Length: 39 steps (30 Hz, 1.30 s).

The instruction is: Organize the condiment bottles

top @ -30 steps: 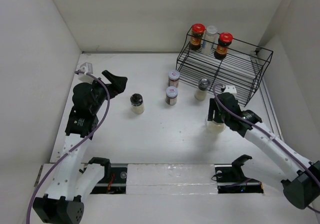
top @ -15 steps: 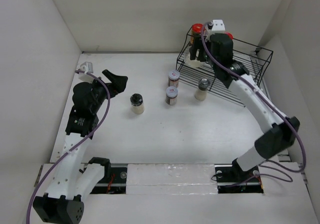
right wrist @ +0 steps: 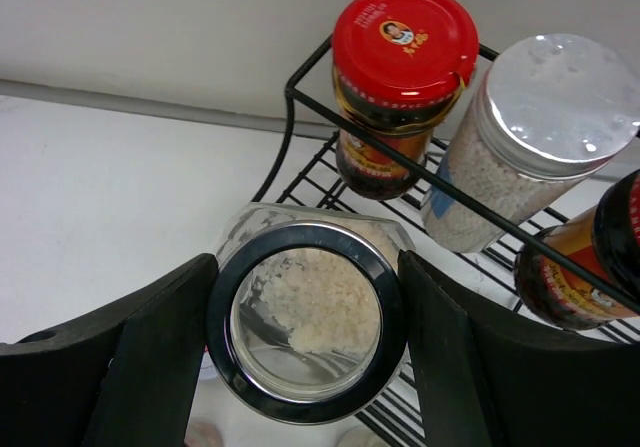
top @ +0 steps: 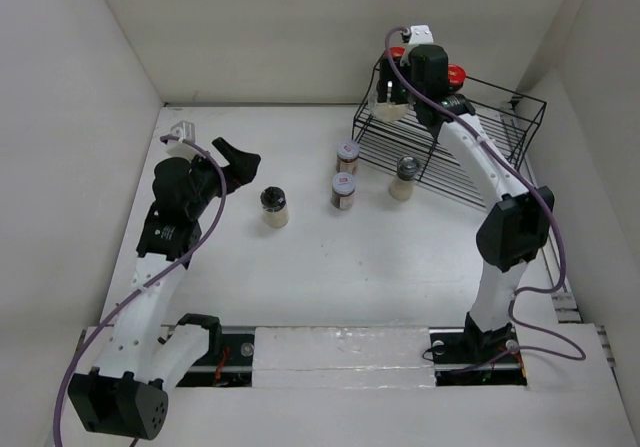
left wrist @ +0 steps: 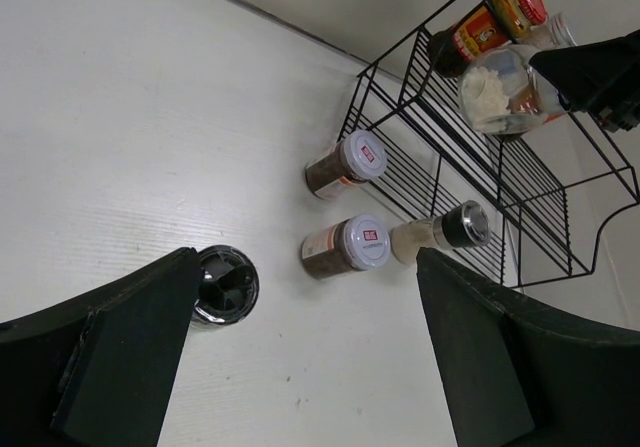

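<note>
My right gripper is shut on a glass jar of pale grains and holds it over the left end of the black wire rack, beside a red-lidded jar and a silver-lidded jar. A second red-lidded jar stands on the rack's upper shelf. On the table stand a black-lidded jar, two white-capped brown jars and a silver-lidded pale jar. My left gripper is open and empty, left of the black-lidded jar.
White walls close in the table on the left, back and right. The rack fills the back right corner. The held jar also shows in the left wrist view, above the rack.
My right arm has carried the pale jar from the table's front right up to the rack's left end. My left gripper has shifted slightly.
</note>
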Tool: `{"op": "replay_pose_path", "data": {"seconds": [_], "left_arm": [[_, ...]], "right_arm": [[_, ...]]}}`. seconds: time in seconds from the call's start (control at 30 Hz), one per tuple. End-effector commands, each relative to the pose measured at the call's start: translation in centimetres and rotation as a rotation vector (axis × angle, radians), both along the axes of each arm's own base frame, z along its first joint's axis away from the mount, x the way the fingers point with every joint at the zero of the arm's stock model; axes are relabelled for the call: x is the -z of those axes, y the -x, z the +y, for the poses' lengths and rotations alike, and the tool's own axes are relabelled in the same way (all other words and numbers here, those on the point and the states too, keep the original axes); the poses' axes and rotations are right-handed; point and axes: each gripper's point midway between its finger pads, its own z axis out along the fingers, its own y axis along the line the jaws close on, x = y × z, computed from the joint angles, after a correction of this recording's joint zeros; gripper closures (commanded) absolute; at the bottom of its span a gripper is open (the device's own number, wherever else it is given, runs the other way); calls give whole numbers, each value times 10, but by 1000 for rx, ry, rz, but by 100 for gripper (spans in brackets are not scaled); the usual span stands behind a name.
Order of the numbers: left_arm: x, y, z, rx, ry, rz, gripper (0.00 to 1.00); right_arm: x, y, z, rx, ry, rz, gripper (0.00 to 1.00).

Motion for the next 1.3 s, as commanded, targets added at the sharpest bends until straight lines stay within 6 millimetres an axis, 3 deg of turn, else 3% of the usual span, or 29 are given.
{"op": "replay_pose_path", "data": {"seconds": [0.0,0.23,0.47,0.53,0.67,0.9,1.0,1.1,1.13,1.17,1.2,1.23,1.27], "left_arm": [[-20,-3,-1,14,-10,-62,14],[-12,-6,-1,14,-14,-34,14],[-11,-6,-2,25,-21,-36,14],[-11,-6,-2,25,-21,-36,14],[-11,-6,-2,25,-21,-36,14],[-15,-4,-2,25,-19,-47,14],[-15,-4,-2,25,-19,-47,14],[-15,-4,-2,25,-19,-47,14],[-15,-4,-2,25,-19,-47,14],[-15,-4,-2,25,-19,-47,14],[-15,-4,-2,25,-19,-47,14],[-15,-4,-2,25,-19,-47,14],[-12,-6,-2,25,-21,-36,14]], "right_arm": [[-54,-13,-8,-10,-54,-145,44],[-30,-21,-12,12,-51,-112,44],[-11,-23,-3,-46,-78,-62,36],[-11,-22,0,-61,-82,-60,33],[-13,-21,0,-42,-74,-61,15],[-21,-17,-6,-19,-70,-69,13],[-29,-9,-10,-10,-71,-81,12],[-46,12,-17,24,-59,-144,12],[-34,20,-15,26,-52,-133,12],[-50,32,-23,38,-51,-169,12],[-45,48,-22,54,-44,-170,12],[-45,48,-26,80,-38,-172,12],[-32,64,-28,88,-28,-160,14]]}}
